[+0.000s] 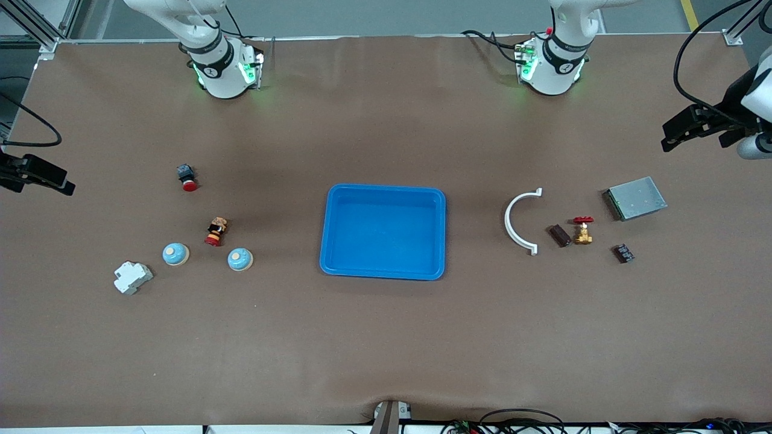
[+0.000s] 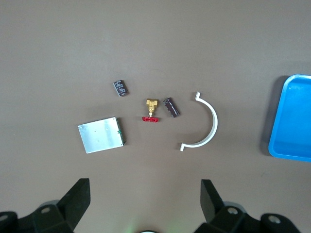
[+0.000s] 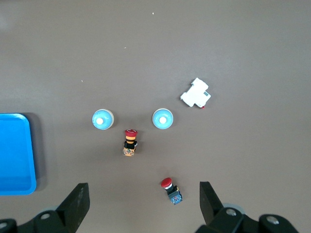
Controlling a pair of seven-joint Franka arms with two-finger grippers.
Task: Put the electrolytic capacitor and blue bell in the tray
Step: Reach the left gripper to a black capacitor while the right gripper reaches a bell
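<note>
The bright-blue tray (image 1: 383, 232) lies empty mid-table. Two blue bells (image 1: 175, 254) (image 1: 240, 259) sit toward the right arm's end and also show in the right wrist view (image 3: 163, 119) (image 3: 103, 119). A dark cylindrical electrolytic capacitor (image 1: 559, 235) lies toward the left arm's end, beside a brass valve, and shows in the left wrist view (image 2: 170, 107). My left gripper (image 2: 145, 191) is open and empty, raised high over that end (image 1: 672, 135). My right gripper (image 3: 144, 194) is open and empty, raised high over the other end (image 1: 57, 184).
Near the capacitor: a brass valve with a red handle (image 1: 582, 230), a white half-ring clamp (image 1: 520, 221), a small black block (image 1: 623, 252), a metal box (image 1: 634, 198). Near the bells: a red push button (image 1: 187, 177), a red-and-yellow switch (image 1: 216, 231), a white breaker (image 1: 132, 277).
</note>
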